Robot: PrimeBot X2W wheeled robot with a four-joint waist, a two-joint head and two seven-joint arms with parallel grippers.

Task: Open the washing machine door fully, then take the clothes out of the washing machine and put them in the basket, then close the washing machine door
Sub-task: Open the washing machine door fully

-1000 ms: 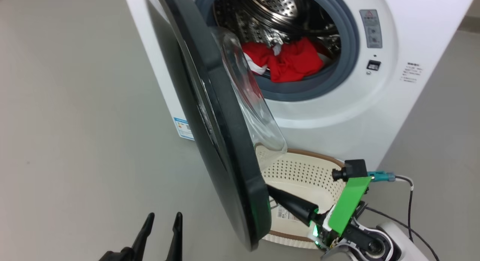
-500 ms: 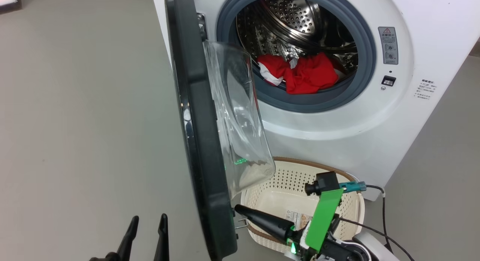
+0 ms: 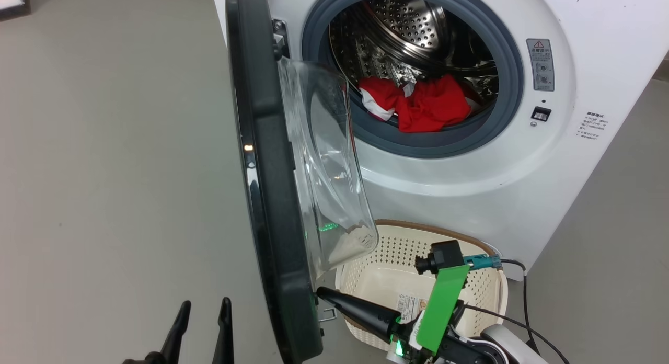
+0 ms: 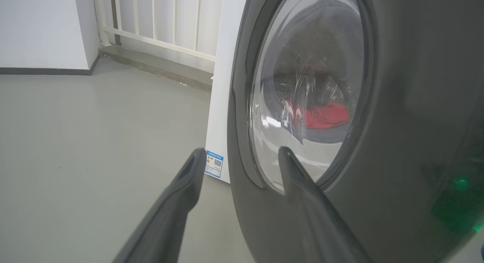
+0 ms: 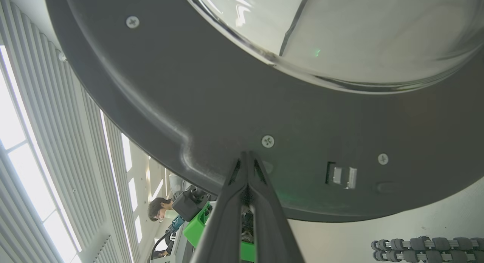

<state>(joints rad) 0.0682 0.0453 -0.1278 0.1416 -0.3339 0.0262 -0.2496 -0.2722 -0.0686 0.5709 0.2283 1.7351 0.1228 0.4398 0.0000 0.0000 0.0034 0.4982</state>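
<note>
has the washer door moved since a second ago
Yes. The washing machine door has swung wider open, leftward away from the front of the washing machine, with the shut right claw at its inner rim.

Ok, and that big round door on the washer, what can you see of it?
The washing machine door is round, with a wide glossy black rim and a clear bulging glass bowl in the middle. It stands swung open, hinged on the left of the washing machine. Small screws dot its inner face. The shut right gripper seems to touch its inner rim.
</note>
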